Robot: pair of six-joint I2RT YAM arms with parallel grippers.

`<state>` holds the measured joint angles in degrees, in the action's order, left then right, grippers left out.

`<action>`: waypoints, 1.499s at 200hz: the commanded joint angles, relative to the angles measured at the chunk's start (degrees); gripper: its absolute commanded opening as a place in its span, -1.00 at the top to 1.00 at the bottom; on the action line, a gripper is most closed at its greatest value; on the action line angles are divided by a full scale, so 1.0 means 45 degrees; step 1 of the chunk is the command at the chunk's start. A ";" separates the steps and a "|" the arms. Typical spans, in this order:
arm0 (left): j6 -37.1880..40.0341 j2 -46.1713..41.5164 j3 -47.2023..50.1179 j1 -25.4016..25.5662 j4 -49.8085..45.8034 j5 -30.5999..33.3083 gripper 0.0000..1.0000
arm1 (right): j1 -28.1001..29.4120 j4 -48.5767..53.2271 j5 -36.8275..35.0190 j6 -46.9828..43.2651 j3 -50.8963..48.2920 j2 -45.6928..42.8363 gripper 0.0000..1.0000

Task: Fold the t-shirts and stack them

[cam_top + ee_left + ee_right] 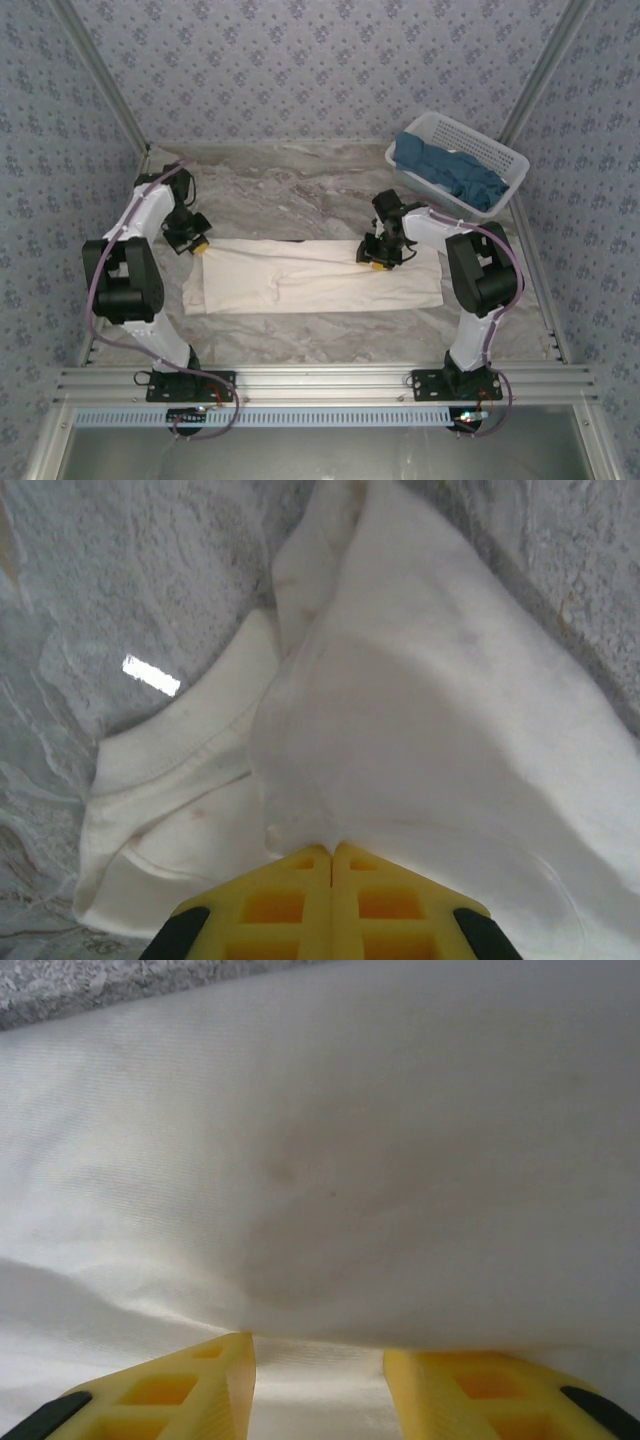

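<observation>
**Two grippers on one cream-white t-shirt**

Two arms work the same garment. The left gripper [197,243] sits at the shirt's far left corner. In the left wrist view [331,852] its yellow jaws are pressed tight together, with a pinch of the white cloth caught at their tips. The left arm [125,275] rises from its base at the near edge, bends at a dark elbow out toward the left edge of the worktop, reaches away, then turns its wrist back down and to the right.

The right gripper [377,262] rests on the shirt, right of its middle. In the right wrist view [318,1358] its jaws stand clearly apart, with a fold of cloth lying across the gap and nothing clamped. The right arm [480,265] climbs from its near-edge base to an elbow by the right edge, and its forearm runs leftward to the wrist.

One cream-white t-shirt [320,275] lies flat as a long band across the middle of the marble-patterned worktop [300,190], its length running left to right.

One white lattice basket [510,180] stands at the far right corner. It holds a heap of teal-blue t-shirts [450,172], whose number I cannot tell.
</observation>
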<state>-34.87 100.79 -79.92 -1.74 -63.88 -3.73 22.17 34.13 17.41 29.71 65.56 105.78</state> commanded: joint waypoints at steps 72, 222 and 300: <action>0.1207 0.3184 -0.1495 0.0316 0.0133 0.2809 0.62 | 0.0005 0.0352 -0.2007 0.0255 -0.1096 -0.0707 0.12; -0.5426 -0.2169 0.5083 0.3425 0.3477 -0.0559 0.38 | -0.3444 0.1240 -0.3394 -0.1198 -0.1698 -0.1870 0.13; -0.4438 0.1021 0.2697 0.2717 0.3147 -0.0315 0.33 | -0.3431 0.1577 -0.3615 -0.0158 -0.2171 -0.1550 0.14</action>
<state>-56.64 98.96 -65.36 12.40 -49.45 -4.56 6.98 37.63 2.11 26.30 57.47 97.84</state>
